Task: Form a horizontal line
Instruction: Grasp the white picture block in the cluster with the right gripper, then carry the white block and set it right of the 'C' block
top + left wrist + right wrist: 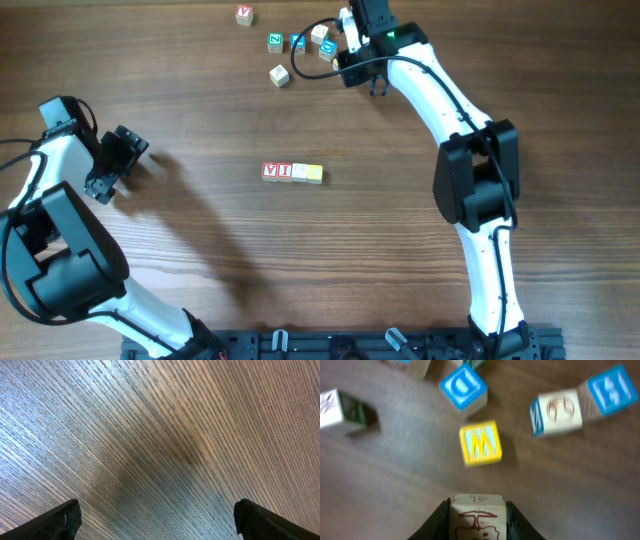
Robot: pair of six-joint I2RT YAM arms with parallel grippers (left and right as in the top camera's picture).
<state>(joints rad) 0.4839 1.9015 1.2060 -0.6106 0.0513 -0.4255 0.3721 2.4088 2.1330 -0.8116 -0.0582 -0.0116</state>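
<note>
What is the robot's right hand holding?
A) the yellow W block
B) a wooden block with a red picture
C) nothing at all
B: in the right wrist view, the right gripper has its fingers closed on both sides of a wooden block with a red picture, while the yellow W block lies free ahead of it.

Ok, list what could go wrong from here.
1. The tree-print block clamped in the right gripper could slip in transit.
2. The yellow W block lies just ahead and could be knocked.
3. Setting it down may nudge the four-block row crooked.
</note>
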